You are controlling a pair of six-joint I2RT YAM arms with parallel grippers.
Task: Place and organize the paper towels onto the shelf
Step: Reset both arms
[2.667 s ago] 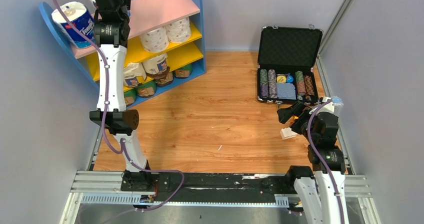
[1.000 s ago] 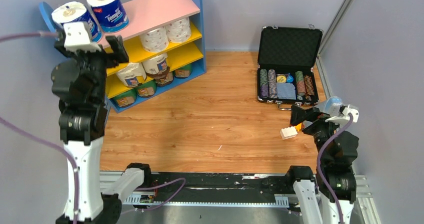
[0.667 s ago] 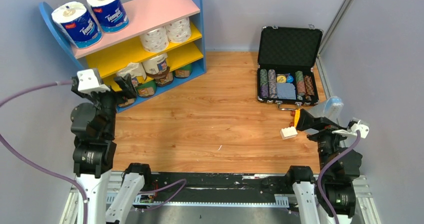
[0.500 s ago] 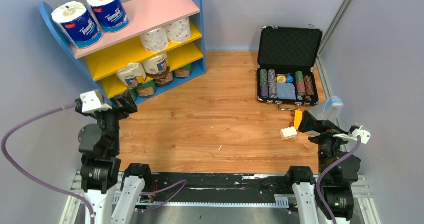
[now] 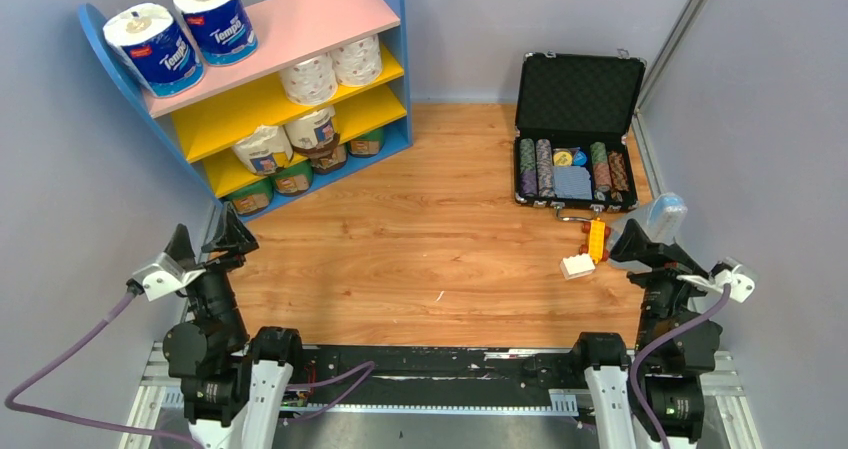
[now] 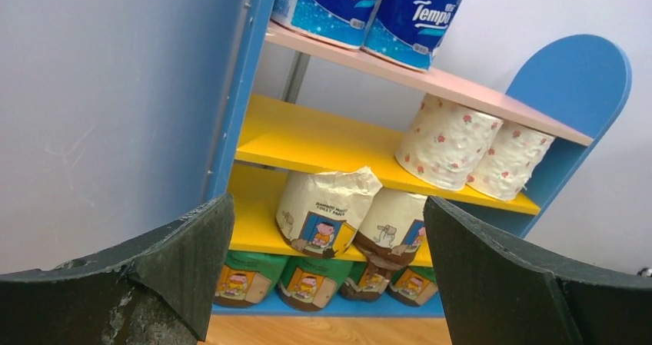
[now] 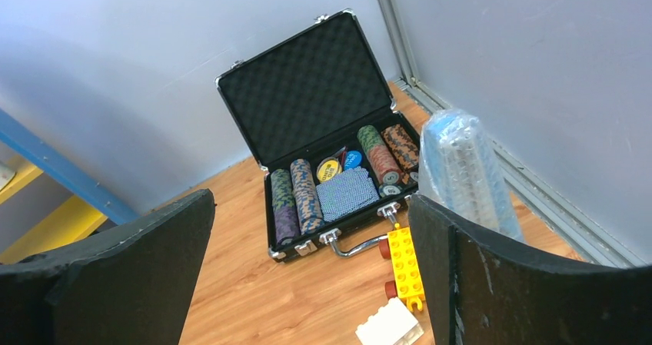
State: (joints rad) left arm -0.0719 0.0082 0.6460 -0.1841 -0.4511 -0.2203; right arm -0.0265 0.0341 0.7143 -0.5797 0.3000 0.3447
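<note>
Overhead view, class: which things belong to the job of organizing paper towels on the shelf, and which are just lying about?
Part of the job:
- paper towels
- shelf

Just lying about:
- black case of poker chips
- yellow toy brick
- white toy brick
- clear plastic container

The shelf (image 5: pixel 395 29) has blue sides, a pink top board and yellow inner boards. On the pink board stand two rolls (image 5: pixel 185 34) in blue and white printed wrap. The two rolls (image 6: pixel 473 145) on the upper yellow board are cream with small red flowers. Below are cream wrapped rolls (image 6: pixel 323 210) with a little picture, and green wrapped rolls (image 6: pixel 273 280) at the bottom. The case (image 5: pixel 580 94) is black, with a blue patterned card deck (image 7: pixel 344 192). The table (image 5: pixel 430 259) is light brown wood. One brick (image 7: pixel 405 264) is yellow, the other brick (image 7: pixel 388 326) white.
</note>
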